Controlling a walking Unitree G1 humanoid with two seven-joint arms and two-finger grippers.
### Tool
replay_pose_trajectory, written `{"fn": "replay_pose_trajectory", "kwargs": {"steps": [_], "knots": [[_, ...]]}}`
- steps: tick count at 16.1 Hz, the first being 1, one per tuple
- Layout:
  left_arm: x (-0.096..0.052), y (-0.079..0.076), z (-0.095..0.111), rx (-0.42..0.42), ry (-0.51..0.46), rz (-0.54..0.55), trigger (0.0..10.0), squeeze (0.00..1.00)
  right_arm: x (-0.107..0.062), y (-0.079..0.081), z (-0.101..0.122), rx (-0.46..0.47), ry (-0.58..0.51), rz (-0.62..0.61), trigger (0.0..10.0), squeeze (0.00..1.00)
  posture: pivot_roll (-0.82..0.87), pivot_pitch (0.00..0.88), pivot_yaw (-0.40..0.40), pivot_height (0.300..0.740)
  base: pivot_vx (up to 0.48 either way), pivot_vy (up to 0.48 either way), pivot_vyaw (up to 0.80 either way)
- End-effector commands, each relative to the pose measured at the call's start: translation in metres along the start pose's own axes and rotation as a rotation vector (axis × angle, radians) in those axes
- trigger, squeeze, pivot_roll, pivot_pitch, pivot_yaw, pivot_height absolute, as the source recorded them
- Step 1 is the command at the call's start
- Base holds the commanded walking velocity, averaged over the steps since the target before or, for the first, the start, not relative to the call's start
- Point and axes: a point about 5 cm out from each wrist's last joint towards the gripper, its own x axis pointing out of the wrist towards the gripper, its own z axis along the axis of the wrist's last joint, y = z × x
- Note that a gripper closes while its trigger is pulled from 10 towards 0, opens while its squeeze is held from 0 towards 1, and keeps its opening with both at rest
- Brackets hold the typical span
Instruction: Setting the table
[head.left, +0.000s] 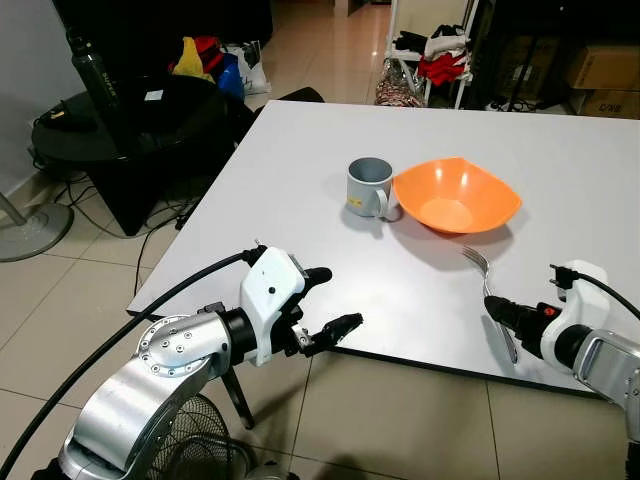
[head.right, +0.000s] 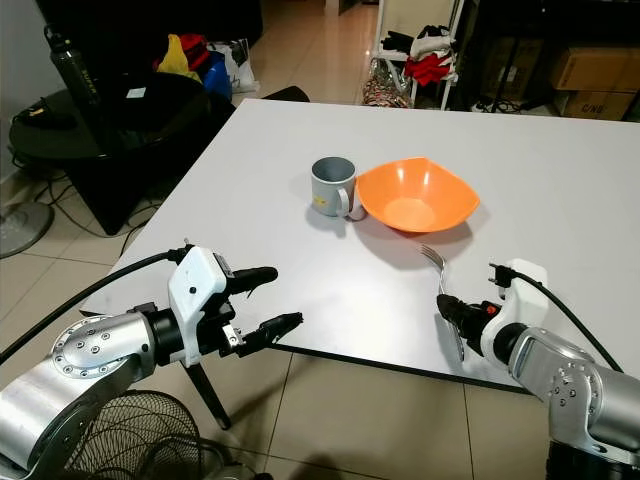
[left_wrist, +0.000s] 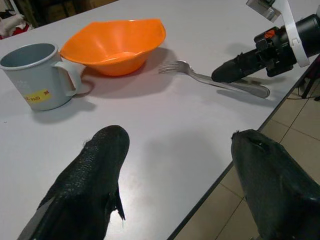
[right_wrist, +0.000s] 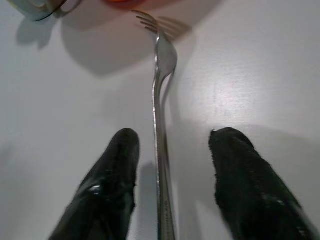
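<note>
3 pieces look set on the white table: a grey mug touching the left of an orange bowl, and a fork lying near the bowl, right of centre. The right gripper is spread either side of its handle, not pinching; the left gripper hovers spread at the near edge. Beyond are beige tiles, a black side table far left, and boxes far right.

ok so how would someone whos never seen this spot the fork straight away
Start at the big white table and find the orange bowl with the grey mug on its left. The fork lies flat on the table just in front of the bowl, near the table's front edge, between the open fingers of the right tool. It is the only thin silver piece there.
</note>
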Motion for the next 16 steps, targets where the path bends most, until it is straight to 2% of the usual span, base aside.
{"fn": "replay_pose_trajectory", "kwargs": {"steps": [1, 5, 12, 15, 16], "knots": [[0.000, 0.003, 0.001, 0.019, 0.009, 0.000, 10.0, 0.00, 0.002, 0.007, 0.004, -0.002, -0.010, 0.037, 0.0, 0.00, 0.09, 0.000, 0.091, 0.740, 0.000, 0.000, 0.00], [0.000, 0.004, 0.002, 0.023, 0.012, 0.001, 10.0, 0.00, 0.004, 0.013, 0.009, 0.002, -0.083, 0.067, 0.0, 0.00, 0.09, 0.000, 0.092, 0.740, 0.000, 0.000, 0.00], [0.000, 0.005, 0.002, 0.029, 0.014, -0.006, 10.0, 0.00, 0.006, 0.014, -0.002, 0.140, -0.146, 0.092, 0.0, 0.00, 0.09, 0.000, 0.107, 0.740, 0.000, 0.000, 0.00], [0.000, 0.005, 0.003, 0.030, 0.015, -0.013, 10.0, 0.00, 0.008, 0.013, -0.008, 0.277, -0.192, 0.129, 0.0, 0.00, 0.09, 0.000, 0.114, 0.740, 0.000, 0.000, 0.00], [0.001, 0.005, 0.003, 0.031, 0.015, -0.017, 10.0, 0.00, 0.010, 0.013, -0.011, 0.401, -0.208, 0.170, 0.0, 0.00, 0.09, 0.000, 0.116, 0.740, 0.000, 0.000, 0.00]]}}
